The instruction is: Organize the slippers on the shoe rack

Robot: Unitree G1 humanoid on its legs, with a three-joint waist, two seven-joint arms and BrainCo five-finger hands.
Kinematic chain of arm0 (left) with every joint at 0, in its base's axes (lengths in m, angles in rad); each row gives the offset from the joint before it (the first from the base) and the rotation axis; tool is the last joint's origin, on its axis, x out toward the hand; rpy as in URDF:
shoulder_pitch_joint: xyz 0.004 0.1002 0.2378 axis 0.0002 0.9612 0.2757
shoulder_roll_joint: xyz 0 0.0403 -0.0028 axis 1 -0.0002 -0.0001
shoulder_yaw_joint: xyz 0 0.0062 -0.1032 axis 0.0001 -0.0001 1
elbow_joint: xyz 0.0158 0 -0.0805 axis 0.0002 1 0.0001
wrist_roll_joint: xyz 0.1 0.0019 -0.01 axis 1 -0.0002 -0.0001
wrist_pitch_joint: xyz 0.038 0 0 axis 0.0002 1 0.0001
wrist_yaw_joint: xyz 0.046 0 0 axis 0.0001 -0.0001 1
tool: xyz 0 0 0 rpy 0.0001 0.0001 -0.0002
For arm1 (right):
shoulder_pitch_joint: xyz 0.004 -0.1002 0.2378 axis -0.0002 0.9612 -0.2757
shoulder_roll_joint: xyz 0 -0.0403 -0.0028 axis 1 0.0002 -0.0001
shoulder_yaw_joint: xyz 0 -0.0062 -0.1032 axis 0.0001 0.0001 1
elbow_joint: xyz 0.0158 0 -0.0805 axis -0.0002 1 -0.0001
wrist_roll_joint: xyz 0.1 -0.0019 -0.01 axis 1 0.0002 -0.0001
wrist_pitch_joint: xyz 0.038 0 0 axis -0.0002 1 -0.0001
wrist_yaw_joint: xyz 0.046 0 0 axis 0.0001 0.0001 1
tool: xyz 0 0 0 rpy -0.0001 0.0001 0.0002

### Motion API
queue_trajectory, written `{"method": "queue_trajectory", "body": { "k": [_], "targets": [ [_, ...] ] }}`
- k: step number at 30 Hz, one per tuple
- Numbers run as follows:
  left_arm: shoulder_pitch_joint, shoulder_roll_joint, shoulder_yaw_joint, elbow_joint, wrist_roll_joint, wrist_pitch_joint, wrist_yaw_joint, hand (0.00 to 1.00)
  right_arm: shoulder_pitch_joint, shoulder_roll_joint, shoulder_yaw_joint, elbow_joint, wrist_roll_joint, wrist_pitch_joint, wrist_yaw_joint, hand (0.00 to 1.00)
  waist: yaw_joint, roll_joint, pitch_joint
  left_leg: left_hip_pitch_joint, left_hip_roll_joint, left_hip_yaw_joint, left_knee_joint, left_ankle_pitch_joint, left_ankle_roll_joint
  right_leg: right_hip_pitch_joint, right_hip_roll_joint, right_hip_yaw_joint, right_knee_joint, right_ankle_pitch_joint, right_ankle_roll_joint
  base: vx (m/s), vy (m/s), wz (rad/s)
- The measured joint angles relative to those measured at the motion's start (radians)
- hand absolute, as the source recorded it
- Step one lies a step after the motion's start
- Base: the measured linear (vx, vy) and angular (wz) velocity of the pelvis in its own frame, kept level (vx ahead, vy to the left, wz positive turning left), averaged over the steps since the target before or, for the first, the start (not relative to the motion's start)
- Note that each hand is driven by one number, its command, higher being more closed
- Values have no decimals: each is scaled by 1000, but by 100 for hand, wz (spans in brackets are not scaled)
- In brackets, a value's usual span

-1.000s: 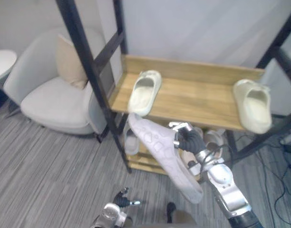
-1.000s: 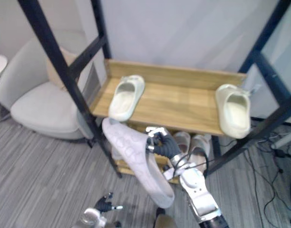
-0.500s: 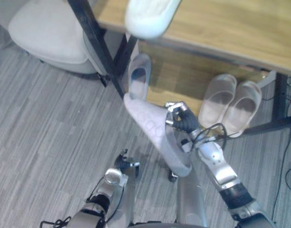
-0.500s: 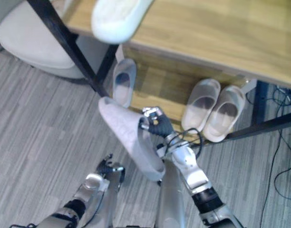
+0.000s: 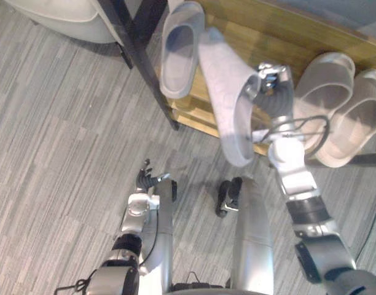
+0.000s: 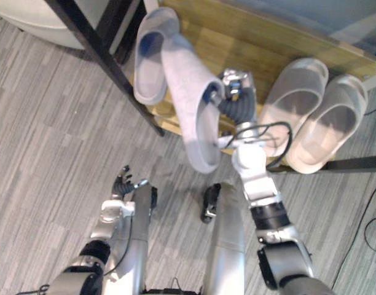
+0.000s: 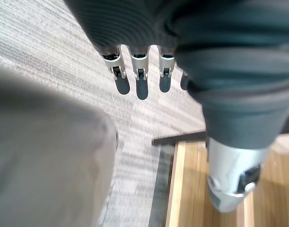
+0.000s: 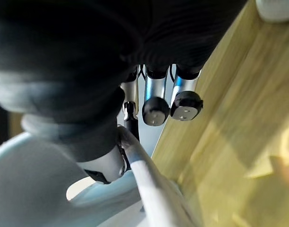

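Note:
My right hand (image 5: 271, 87) is shut on a pale grey slipper (image 5: 228, 98), pinching its rim between thumb and fingers (image 8: 156, 111). The slipper hangs tilted, toe up, over the front edge of the rack's low wooden shelf (image 5: 280, 27). A matching grey slipper (image 5: 180, 49) lies on that shelf just to its left, toe pointing inward. In the right wrist view the held slipper's rim (image 8: 149, 189) sits close above the wood (image 8: 229, 118). My left hand (image 5: 148, 181) hangs low over the floor, fingers relaxed and holding nothing.
A pair of beige slippers (image 5: 323, 86) (image 5: 360, 126) lies side by side on the shelf's right part. A black rack post (image 5: 123, 31) stands left of the grey slipper. An armchair's edge (image 5: 59, 7) shows at the far left. Grey striped carpet covers the floor.
The camera has tilted further down onto the low shelf. My right hand has carried the grey slipper down and forward, from over the floor to the shelf's edge beside the other grey slipper.

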Motion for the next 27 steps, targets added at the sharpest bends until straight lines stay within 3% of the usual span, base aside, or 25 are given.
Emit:
{"method": "queue_trajectory", "body": {
  "k": [8, 13, 14, 27],
  "targets": [
    [-6, -3, 27, 1, -58, -1, 40, 0, -178, 8, -69, 220, -36, 39, -90, 100, 16, 2, -16, -38, 36, 14, 3, 0, -1, -33, 13, -10, 0, -2, -4, 30, -23, -1],
    [-5, -3, 26, 9, -77, -1, 63, 0, -264, 24, -81, 326, -36, 50, -108, 100, 24, 2, -45, -70, 49, 15, 9, 0, -1, -61, 17, -17, 2, 2, -15, 13, -4, -1],
    [-6, -2, 26, 9, -78, -1, 66, 0, -289, 40, -102, 358, -33, 50, -113, 0, 28, 2, -47, -72, 55, 18, 13, 0, -1, -62, 18, -18, 3, 3, -16, 0, 0, 0],
    [-5, 2, 2, 62, -117, 0, 100, 0, -357, 131, -105, 503, 54, 48, -142, 0, 36, 1, -104, -96, 60, 30, 11, 1, -1, -89, 18, -13, 3, 0, -12, 0, 0, 0]
  ]
}}
